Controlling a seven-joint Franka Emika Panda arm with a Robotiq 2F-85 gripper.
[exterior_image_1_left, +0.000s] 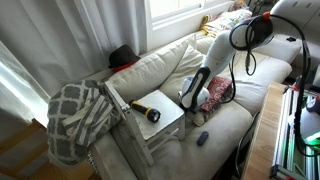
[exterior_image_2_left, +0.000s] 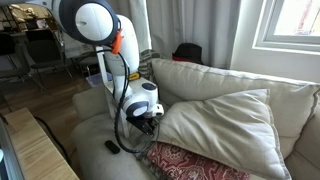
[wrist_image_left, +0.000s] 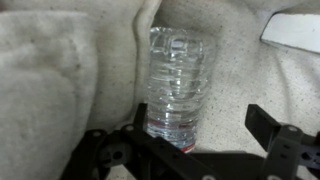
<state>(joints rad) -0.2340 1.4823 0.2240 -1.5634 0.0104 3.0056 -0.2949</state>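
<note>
- Dead ahead of the hand (wrist_image_left: 178, 140) in the wrist view: a clear plastic water bottle (wrist_image_left: 178, 75), lying on the cream sofa cushion (wrist_image_left: 60, 90).
- Long axis pointing almost straight away from the hand and leaning a little to one side. Near end, marked by a reddish band, sits between the fingers (wrist_image_left: 275, 140).
- Fingers spread wide, one on each side of the bottle and clamped on nothing. Contact with the plastic impossible to tell.
- Single arm only, bent down low over the sofa seat (exterior_image_1_left: 225, 125) in both exterior views, with the bottle itself hidden there behind the hand.
- Transparent, ribbed walls, rounded far end. Looks light and easily dented. Which end carries the cap cannot be told.
</note>
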